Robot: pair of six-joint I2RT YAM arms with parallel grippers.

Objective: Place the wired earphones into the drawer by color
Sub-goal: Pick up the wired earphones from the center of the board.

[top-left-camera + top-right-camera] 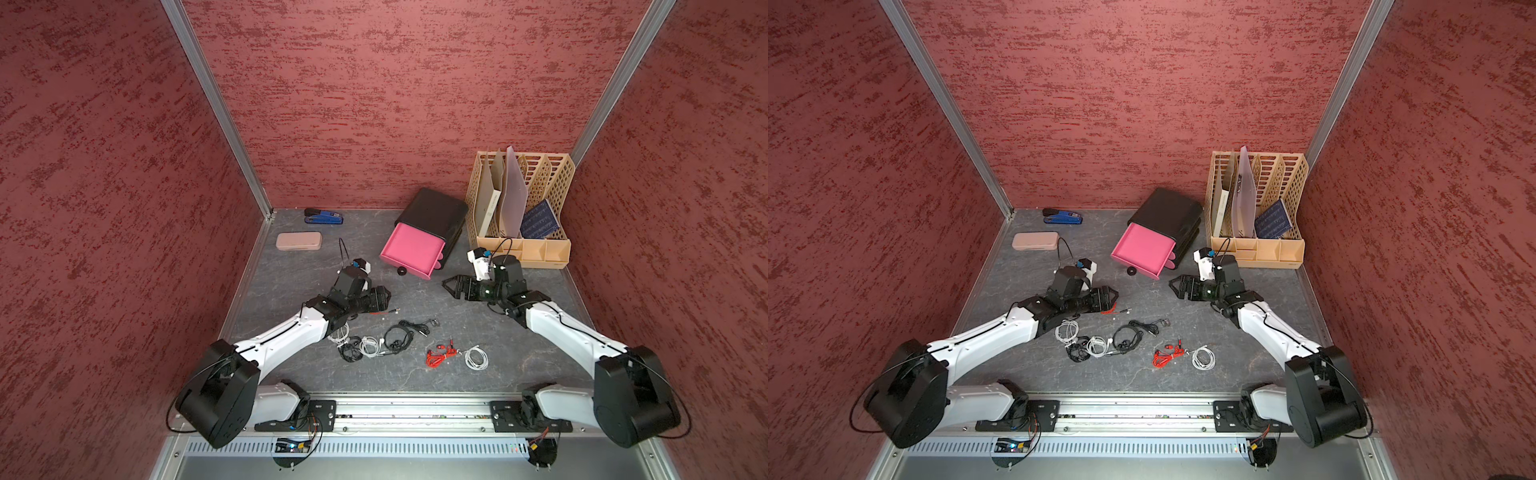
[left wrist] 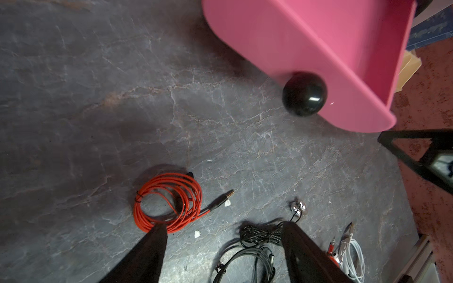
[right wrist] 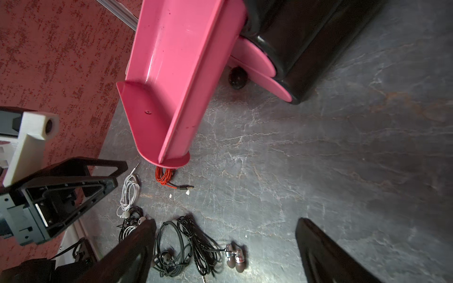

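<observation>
The pink drawer point(image 1: 413, 249) point(image 1: 1142, 249) is pulled out of a black cabinet point(image 1: 434, 212) and shows nothing inside in the right wrist view. The wired earphones lie on the grey floor: a red coil point(image 2: 169, 203) point(image 3: 165, 177) near the drawer's front, black bundles point(image 1: 399, 338) point(image 3: 196, 242), white ones point(image 1: 370, 345) point(image 1: 476, 357), and another red one point(image 1: 438, 355). My left gripper point(image 1: 384, 297) point(image 2: 224, 227) hangs open well above the red coil, not yet touching it. My right gripper point(image 1: 446, 284) point(image 3: 225, 221) is open and holds nothing, above the floor right of the drawer's knob point(image 2: 304, 94).
A beige file rack point(image 1: 523, 208) with folders stands at the back right. A pink case point(image 1: 298, 241) and a blue stapler point(image 1: 324, 217) lie at the back left. Red walls close three sides. The two grippers face each other a short way apart.
</observation>
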